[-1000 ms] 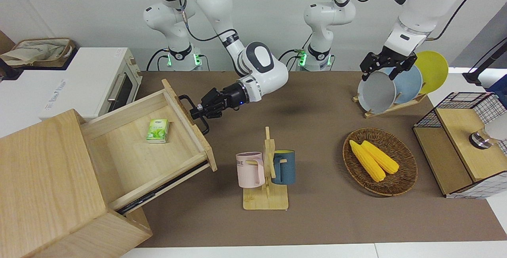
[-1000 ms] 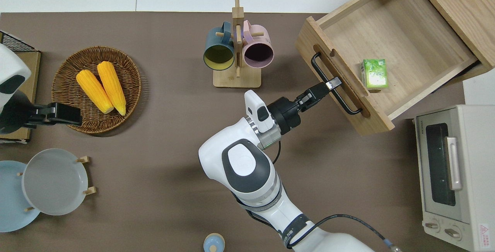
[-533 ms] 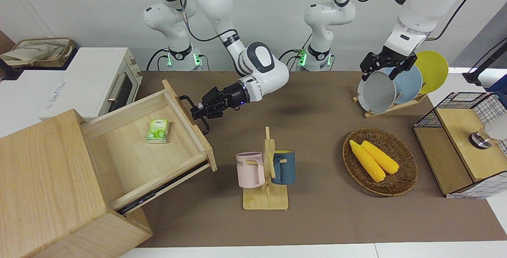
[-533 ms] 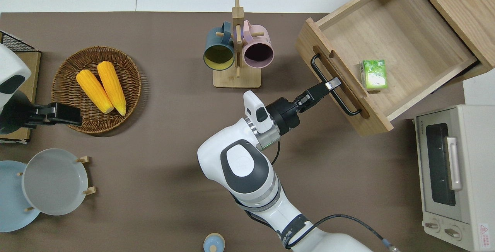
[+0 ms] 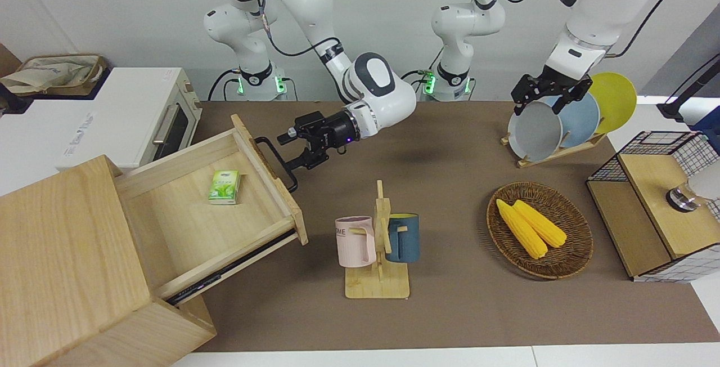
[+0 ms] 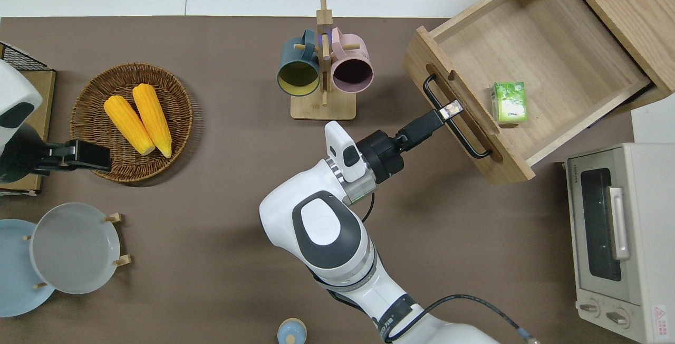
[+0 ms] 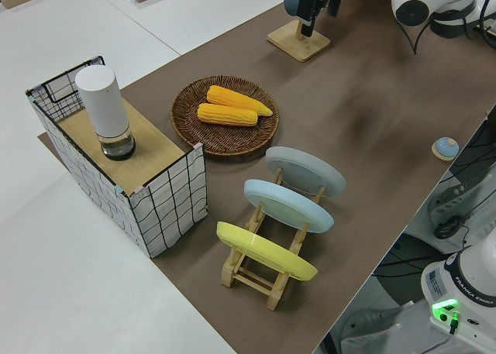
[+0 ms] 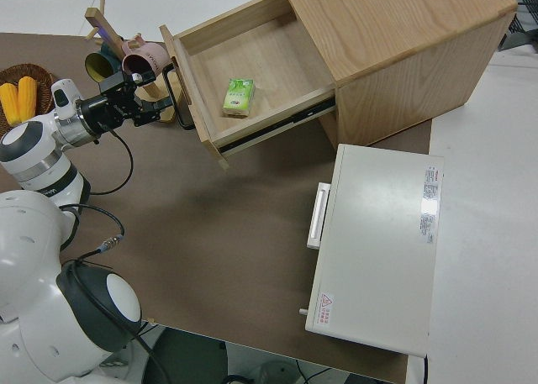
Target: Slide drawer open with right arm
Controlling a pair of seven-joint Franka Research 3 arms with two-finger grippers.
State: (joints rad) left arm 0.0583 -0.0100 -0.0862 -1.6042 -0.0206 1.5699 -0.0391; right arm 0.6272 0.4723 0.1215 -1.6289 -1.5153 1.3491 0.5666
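The drawer [image 5: 185,226] of the big light-wood box [image 5: 62,254] stands pulled far out, with a small green carton [image 5: 224,186] lying inside. Its black loop handle [image 5: 275,160] faces the middle of the table. My right gripper [image 5: 296,147] is at the handle's middle, open, with one finger above the bar and one below it. From overhead the right gripper [image 6: 452,108] overlaps the handle [image 6: 466,135] on the drawer [image 6: 548,54] front. The left arm is parked, its left gripper [image 5: 543,97] open.
A mug rack [image 5: 378,243] with a pink and a blue mug stands close to the drawer front. A basket of corn [image 5: 540,229], a plate rack [image 5: 562,125] and a wire-mesh shelf [image 5: 658,204] lie toward the left arm's end. A white toaster oven [image 6: 617,238] sits beside the box.
The right gripper was shut on the handle; its fingers have now spread apart and the wrist has risen a little. The drawer has stayed where it was.
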